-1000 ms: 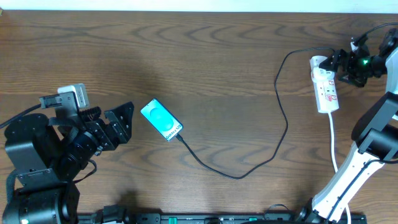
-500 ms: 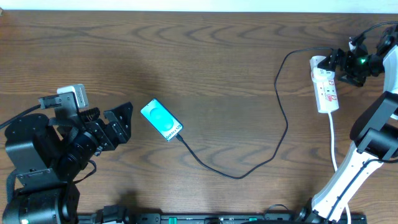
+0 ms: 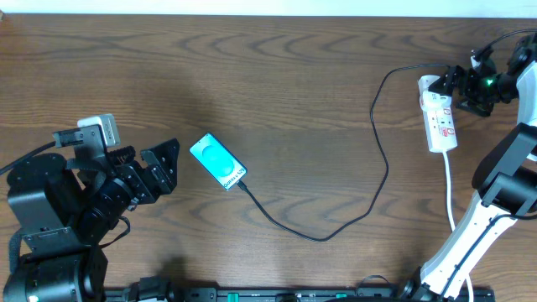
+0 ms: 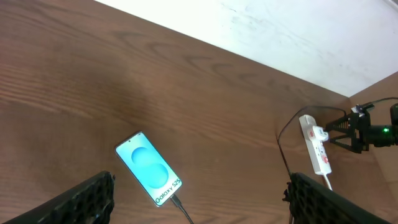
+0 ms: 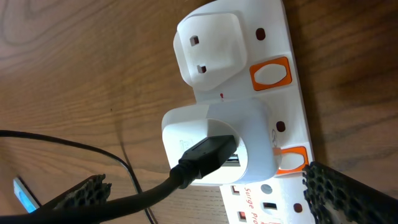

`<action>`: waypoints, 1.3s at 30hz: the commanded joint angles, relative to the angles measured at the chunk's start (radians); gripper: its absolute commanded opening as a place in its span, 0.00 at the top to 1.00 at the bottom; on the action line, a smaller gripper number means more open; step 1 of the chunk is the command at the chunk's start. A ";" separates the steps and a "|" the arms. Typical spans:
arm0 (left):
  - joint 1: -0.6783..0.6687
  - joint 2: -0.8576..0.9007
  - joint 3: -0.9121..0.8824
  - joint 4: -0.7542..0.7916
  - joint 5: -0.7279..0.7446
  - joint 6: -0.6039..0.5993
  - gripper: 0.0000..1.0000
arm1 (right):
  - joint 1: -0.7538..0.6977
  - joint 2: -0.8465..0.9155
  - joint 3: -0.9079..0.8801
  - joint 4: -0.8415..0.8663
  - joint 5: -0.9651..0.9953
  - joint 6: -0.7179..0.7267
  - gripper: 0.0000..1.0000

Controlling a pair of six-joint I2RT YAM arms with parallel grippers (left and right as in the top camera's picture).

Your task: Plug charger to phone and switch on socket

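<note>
– Since the charger (image 3: 382, 168) looks pushed into the low end of the phone (image 3: 217, 161), we think that part is done. What comes now?
– We switch on the socket (image 3: 440, 117). It lies at the far right of the tabletop (image 3: 294, 84), well apart from the phone, which lies nearer the left.
– Which gripper do we use?
– Our right gripper (image 3: 458, 91). It hangs at the far end of the socket, spread wide and holding nothing. Our left gripper (image 3: 166, 165) is wide and empty too, just left of the phone and not touching it.
– What does the next move need?
– We think one finger must press the orange switch (image 5: 292, 158) beside the white adapter (image 5: 214, 140). It is small, so we must aim well and not bump the adapter. We cannot tell if it is on or off.
– Any boxes or bowls?
– None that we see. Only the socket holds things: a white plug (image 5: 208, 46) in the end slot, then the adapter, with the charger's black end stuck in it.
</note>
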 commanded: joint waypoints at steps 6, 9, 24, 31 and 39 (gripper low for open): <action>0.003 0.000 0.021 -0.002 -0.010 0.017 0.11 | 0.027 -0.002 -0.011 0.005 -0.011 0.008 0.01; 0.003 0.000 0.021 -0.002 -0.010 0.017 0.11 | 0.029 -0.002 -0.011 0.004 -0.007 0.008 0.01; 0.003 0.000 0.021 -0.001 -0.010 0.017 0.11 | 0.029 -0.002 -0.056 0.031 -0.004 0.011 0.01; 0.003 0.000 0.021 -0.001 -0.010 0.017 0.11 | 0.029 -0.002 -0.094 0.055 -0.008 0.018 0.01; 0.003 0.000 0.021 -0.001 -0.010 0.017 0.11 | 0.039 -0.002 -0.094 0.056 -0.008 0.019 0.01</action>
